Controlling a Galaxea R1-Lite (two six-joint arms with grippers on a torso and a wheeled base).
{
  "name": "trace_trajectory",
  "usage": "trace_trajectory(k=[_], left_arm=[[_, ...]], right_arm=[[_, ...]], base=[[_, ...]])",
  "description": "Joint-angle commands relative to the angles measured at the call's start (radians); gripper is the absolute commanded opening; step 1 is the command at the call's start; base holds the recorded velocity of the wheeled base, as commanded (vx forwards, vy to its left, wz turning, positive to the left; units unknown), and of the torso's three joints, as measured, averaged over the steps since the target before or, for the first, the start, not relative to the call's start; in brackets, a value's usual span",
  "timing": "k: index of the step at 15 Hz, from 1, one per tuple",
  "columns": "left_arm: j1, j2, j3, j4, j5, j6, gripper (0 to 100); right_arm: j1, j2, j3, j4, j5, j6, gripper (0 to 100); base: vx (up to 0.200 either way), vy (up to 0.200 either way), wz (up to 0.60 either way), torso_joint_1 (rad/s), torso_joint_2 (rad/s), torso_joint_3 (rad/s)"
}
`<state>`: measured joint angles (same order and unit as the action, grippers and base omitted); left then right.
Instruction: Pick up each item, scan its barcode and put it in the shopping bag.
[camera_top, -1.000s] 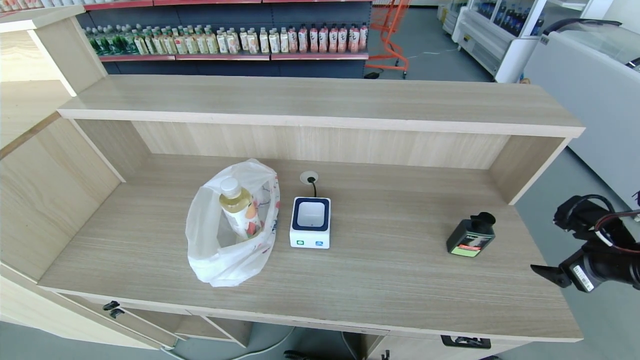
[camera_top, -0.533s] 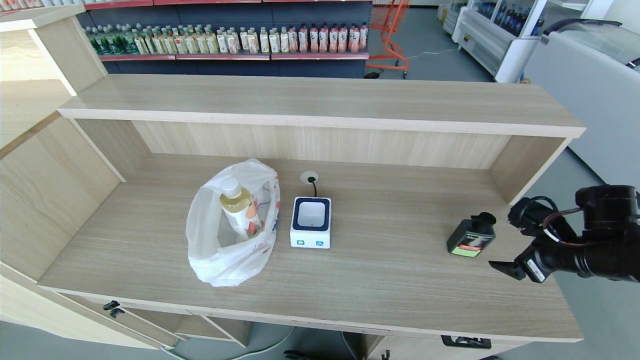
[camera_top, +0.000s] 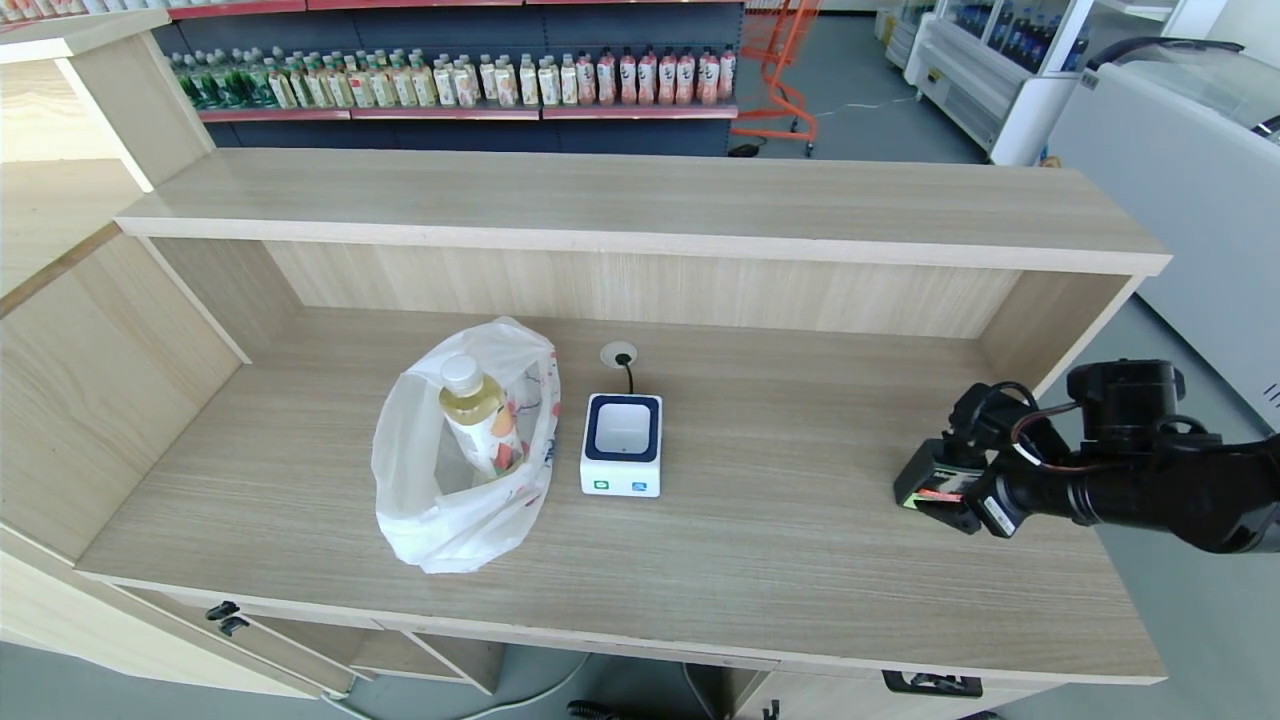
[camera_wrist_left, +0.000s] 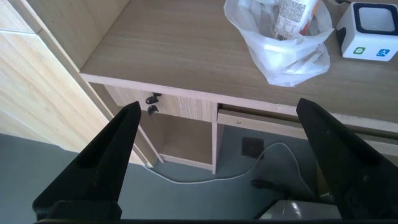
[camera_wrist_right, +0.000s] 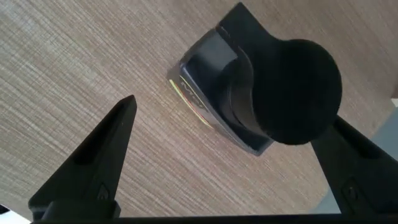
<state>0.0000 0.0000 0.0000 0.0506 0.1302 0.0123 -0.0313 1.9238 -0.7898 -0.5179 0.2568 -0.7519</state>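
Hanging well above the surface's height, before the front edge of the surface (camera_top: 780, 560), our left hand (camera_wrist_left: 217, 106) is spread wide and holds nothing. At the near right of the surface, our right hand (camera_top: 950, 492) is level with the black bottle (camera_top: 922, 482). Its two fingers are wide apart with the bottle standing between them, and nothing is gripped yet. We judge the step in hand to be the pick-up of this item, ahead of scanning. The next move calls for closing the fingers on the bottle's body below its broad cap, squarely enough that it does not tip. It then calls for lifting the bottle and turning its barcode toward the window of the scanner (camera_top: 621, 443); where the barcode lies we cannot tell. Counted, near to far:
- two hands
- one black bottle, unbagged
- one white shopping bag (camera_top: 450, 510), mouth open, left of centre
- one tea bottle (camera_top: 478, 415) upright inside the bag
- one scanner just beside the bag on its right, cabled to one port (camera_top: 618, 354) behind it

Beyond the raised back ledge (camera_top: 640, 205), store shelves (camera_top: 450, 85) carry a long row of bottles, too many and too small to count
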Motion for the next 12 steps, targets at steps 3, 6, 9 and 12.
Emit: trace_trajectory(k=[3,6,9,12], left_arm=[[0.000,0.000,0.000,0.000,0.000,0.000,100],[0.000,0.002,0.000,0.000,0.000,0.000,100],[0.000,0.000,0.000,0.000,0.000,0.000,100],[0.000,0.002,0.000,0.000,0.000,0.000,100]], right_arm=[[0.017,0.041,-0.008,-0.017,0.009,-0.006,100],[0.019,0.067,-0.031,-0.019,0.009,-0.006,100],[0.033,0.081,-0.052,-0.021,0.009,-0.003,100],[0.045,0.099,-0.074,-0.044,0.019,0.000,100]], base=[[0.000,0.000,0.00,0.000,0.00,0.000],[0.000,0.000,0.00,0.000,0.00,0.000],[0.000,0.000,0.00,0.000,0.00,0.000],[0.000,0.000,0.00,0.000,0.00,0.000]])
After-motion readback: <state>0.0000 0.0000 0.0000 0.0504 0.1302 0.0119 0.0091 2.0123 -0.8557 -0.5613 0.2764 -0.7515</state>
